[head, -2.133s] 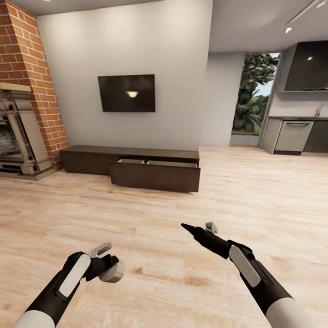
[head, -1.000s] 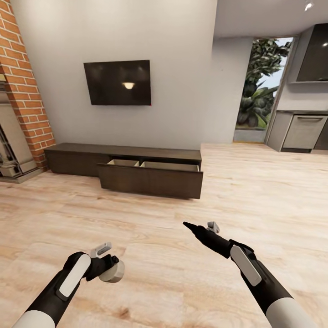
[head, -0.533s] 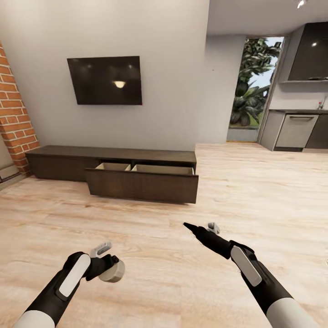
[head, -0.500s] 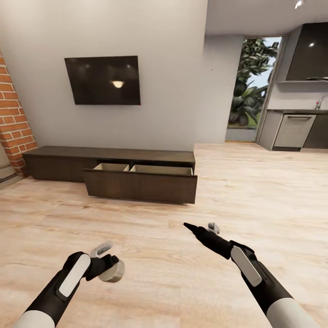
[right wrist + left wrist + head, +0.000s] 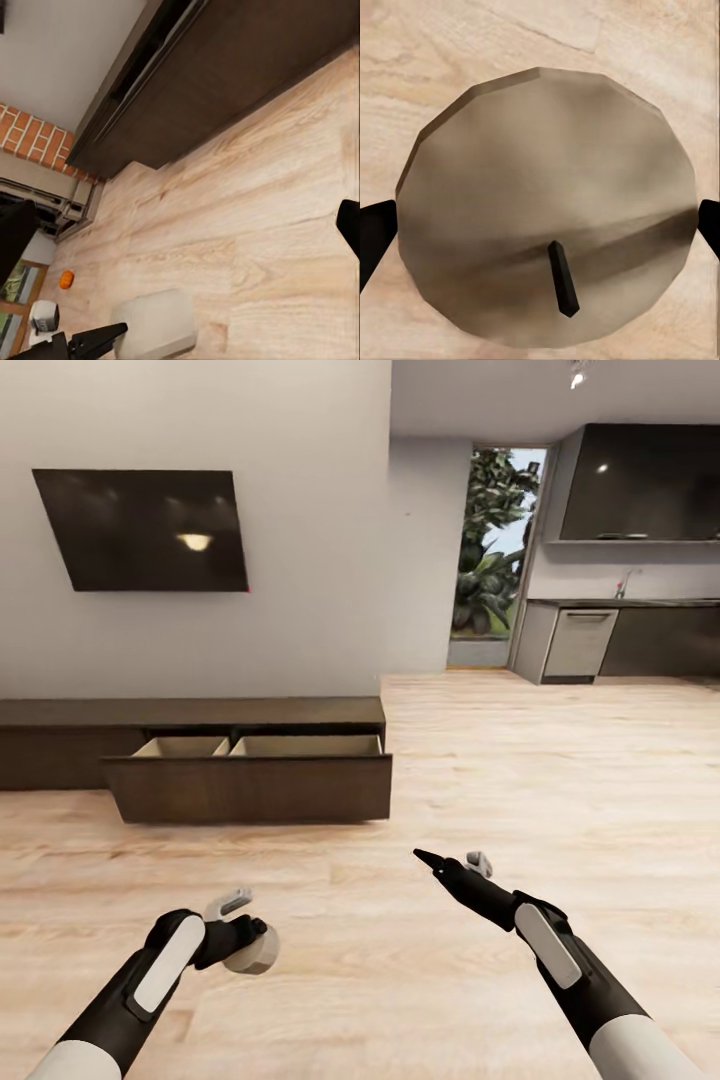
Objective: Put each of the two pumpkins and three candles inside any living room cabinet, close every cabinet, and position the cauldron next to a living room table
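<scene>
My left gripper [image 5: 244, 940] is shut on a beige candle [image 5: 253, 953] and holds it low over the floor. In the left wrist view the candle [image 5: 547, 210] sits between both black fingertips [image 5: 375, 240], its dark wick facing the camera. My right gripper [image 5: 448, 857] is open with nothing between its fingers. The dark-brown cabinet [image 5: 250, 785] stands ahead to the left against the wall, with its wide right front pulled out and two tan compartments showing. In the right wrist view I see the cabinet [image 5: 225, 82], the held candle [image 5: 154, 326] and, far off on the floor, an orange pumpkin [image 5: 66, 279].
A black TV [image 5: 140, 530] hangs on the wall above the cabinet. A kitchen with a grey dishwasher [image 5: 580, 645] lies at the back right, past a glass door with plants [image 5: 490, 560]. Light wood floor stretches between me and the cabinet. A stone fireplace [image 5: 45, 202] stands beside brick.
The view has swung right and drawn nearer, so the cabinet and TV sit further left and the brick fireplace has left the picture. Both arms keep their pose, candle still held.
</scene>
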### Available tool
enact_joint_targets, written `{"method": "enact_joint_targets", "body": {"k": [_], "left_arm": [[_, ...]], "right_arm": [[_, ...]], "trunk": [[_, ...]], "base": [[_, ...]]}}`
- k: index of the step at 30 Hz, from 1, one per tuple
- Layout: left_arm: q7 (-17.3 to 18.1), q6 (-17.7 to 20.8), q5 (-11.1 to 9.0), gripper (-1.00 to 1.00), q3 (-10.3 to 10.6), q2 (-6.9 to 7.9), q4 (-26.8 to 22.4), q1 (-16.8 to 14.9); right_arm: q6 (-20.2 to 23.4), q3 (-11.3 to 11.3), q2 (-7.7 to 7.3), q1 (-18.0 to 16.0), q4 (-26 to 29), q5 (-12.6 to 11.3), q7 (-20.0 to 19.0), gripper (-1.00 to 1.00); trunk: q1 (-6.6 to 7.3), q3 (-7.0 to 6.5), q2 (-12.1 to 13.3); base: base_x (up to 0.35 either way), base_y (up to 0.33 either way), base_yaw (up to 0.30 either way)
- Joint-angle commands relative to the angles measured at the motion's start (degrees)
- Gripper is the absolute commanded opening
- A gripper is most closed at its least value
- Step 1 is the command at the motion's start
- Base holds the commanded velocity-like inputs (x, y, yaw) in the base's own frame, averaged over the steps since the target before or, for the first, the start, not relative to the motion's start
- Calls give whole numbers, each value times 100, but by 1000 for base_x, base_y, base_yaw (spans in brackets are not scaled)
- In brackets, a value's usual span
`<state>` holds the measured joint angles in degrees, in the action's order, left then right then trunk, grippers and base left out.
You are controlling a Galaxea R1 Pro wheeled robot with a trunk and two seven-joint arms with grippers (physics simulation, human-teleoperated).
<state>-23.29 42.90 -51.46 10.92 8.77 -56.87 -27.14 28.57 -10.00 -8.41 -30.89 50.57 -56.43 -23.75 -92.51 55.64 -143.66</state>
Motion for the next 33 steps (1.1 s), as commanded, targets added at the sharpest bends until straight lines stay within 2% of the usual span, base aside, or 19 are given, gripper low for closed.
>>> {"method": "enact_joint_targets", "body": {"k": [1, 15, 23, 27, 33], "left_arm": [[-61, -1, -63, -100, 21, 9, -14, -2], [-55, -1, -57, -100, 33, 9, 37, -2], [-45, 1, -64, -100, -17, 15, 16, -2], [-50, 18, -58, -100, -43, 19, 3, -2], [-59, 46, -64, -100, -54, 27, 1, -2]], "right_arm": [[17, -11, -2, -5, -2, -33, 3, 100], [17, -11, 14, -5, -3, -32, 19, 100], [17, -11, 39, -5, -3, -26, 39, 100], [12, -11, 41, -5, 9, -20, 48, 100], [51, -10, 41, -5, 14, -17, 69, 100]], "trunk": [[-2, 6, -3], [-2, 6, -3], [-2, 6, -3], [8, -83, 3], [24, -211, 11]], "base": [[313, 0, -292], [305, 0, -292], [73, 0, -292], [2, 0, -234], [0, 0, -23]]}}
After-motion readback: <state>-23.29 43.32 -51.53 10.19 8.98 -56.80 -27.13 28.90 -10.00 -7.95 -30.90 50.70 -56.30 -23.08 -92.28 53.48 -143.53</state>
